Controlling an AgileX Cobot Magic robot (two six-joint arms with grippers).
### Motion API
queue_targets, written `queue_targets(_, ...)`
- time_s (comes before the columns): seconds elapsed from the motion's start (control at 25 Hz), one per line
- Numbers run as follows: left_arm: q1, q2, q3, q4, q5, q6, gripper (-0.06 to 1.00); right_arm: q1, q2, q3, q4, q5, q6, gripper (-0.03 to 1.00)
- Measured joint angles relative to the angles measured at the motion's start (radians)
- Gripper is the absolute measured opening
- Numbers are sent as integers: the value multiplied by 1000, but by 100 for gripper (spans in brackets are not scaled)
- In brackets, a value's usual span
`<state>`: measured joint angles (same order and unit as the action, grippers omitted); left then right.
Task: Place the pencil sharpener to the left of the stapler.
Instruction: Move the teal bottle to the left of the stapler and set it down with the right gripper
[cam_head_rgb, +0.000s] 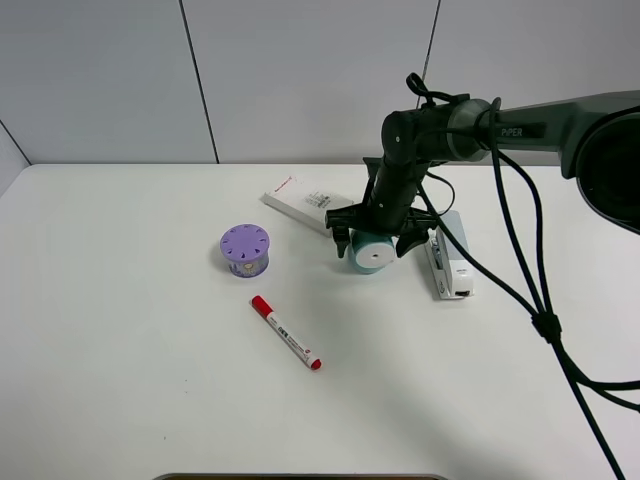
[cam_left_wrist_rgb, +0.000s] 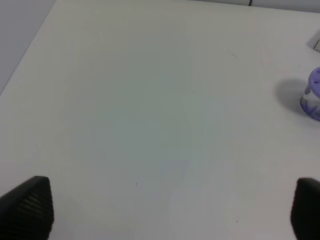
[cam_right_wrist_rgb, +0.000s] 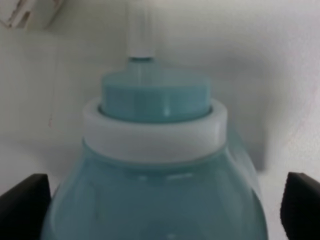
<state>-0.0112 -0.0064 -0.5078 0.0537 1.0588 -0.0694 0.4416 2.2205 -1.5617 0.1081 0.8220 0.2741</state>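
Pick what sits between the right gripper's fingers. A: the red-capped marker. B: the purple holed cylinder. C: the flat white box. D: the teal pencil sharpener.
D: the right wrist view shows the pencil sharpener between the two dark fingers, and the high view shows the right gripper straddling it.

The pencil sharpener (cam_head_rgb: 371, 256) is mint-teal with a white round face and a white band; the stapler (cam_head_rgb: 450, 262) is light grey and white. The right end effector (cam_head_rgb: 376, 243) is black, the holed cylinder (cam_head_rgb: 245, 249) purple, the marker (cam_head_rgb: 286, 333) white with red cap, the box (cam_head_rgb: 305, 204) white with red print, the worktop (cam_head_rgb: 120, 330) plain white
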Motion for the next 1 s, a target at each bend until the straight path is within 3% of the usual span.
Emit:
queue_targets(0.2,0,0,0,0,0,0,95,0,0,0,0,3,0,98)
queue_targets(1.0,0,0,0,0,0,0,95,0,-129,0,-37,62,15,99)
